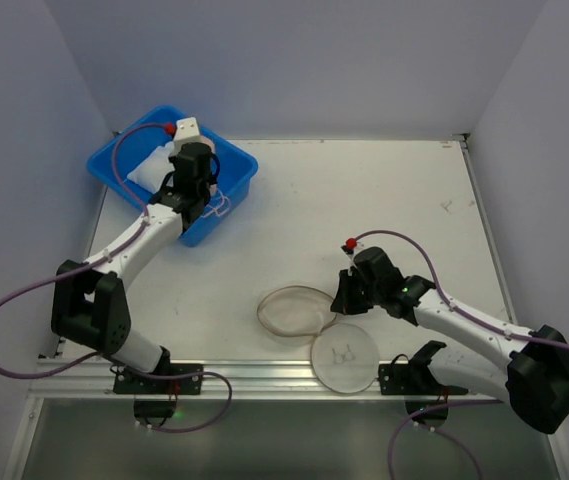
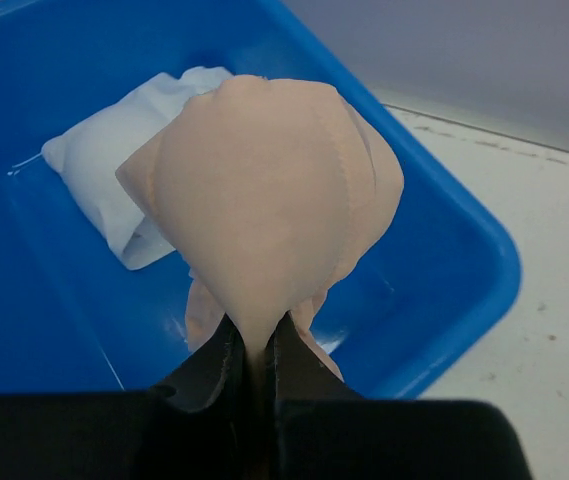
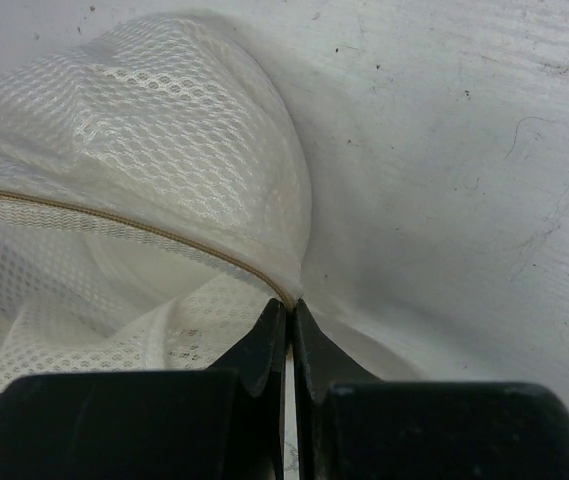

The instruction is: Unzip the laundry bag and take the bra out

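Observation:
The cream-white mesh laundry bag (image 1: 309, 325) lies opened near the table's front, one round face with a black bra mark (image 1: 345, 355) flat beside it. My right gripper (image 3: 290, 305) is shut on the bag's zipper edge (image 3: 164, 235); it also shows in the top view (image 1: 347, 292). My left gripper (image 2: 254, 335) is shut on the beige bra (image 2: 264, 190) and holds it over the blue tub (image 2: 434, 290). In the top view the left gripper (image 1: 192, 172) is above the tub (image 1: 239, 165), and the bra barely shows there.
A white folded cloth (image 2: 114, 160) lies in the tub's far left part, also seen in the top view (image 1: 149, 170). The tub stands at the table's far left corner. Purple cables loop from both arms.

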`<state>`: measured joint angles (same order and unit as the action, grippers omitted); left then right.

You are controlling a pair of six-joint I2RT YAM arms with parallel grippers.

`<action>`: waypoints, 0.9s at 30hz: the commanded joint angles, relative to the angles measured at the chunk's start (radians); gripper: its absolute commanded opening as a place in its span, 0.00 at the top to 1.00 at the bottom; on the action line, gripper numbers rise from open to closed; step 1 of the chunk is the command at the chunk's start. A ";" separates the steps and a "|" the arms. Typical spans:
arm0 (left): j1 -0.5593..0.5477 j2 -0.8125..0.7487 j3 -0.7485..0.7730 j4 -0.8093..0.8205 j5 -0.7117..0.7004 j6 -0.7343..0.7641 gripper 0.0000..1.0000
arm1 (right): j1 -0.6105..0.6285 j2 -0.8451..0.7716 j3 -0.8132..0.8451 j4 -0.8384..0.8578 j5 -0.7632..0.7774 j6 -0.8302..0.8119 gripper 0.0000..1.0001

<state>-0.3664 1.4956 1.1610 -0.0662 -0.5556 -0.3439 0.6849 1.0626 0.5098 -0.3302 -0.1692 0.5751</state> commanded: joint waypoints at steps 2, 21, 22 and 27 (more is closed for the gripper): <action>0.086 0.063 0.071 -0.003 0.023 0.029 1.00 | -0.004 0.017 -0.001 0.016 -0.015 -0.012 1.00; 0.149 0.206 0.023 0.072 0.172 0.132 0.98 | -0.004 0.071 -0.008 0.069 -0.049 -0.008 1.00; 0.149 0.228 0.028 0.068 0.192 0.129 0.97 | -0.004 0.074 -0.014 0.075 -0.052 -0.006 1.00; 0.149 0.299 0.057 -0.018 0.169 0.065 0.82 | -0.005 0.076 -0.022 0.089 -0.058 -0.003 1.00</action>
<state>-0.2230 1.7527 1.1770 -0.0460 -0.3965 -0.2462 0.6846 1.1389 0.4942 -0.2729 -0.2024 0.5751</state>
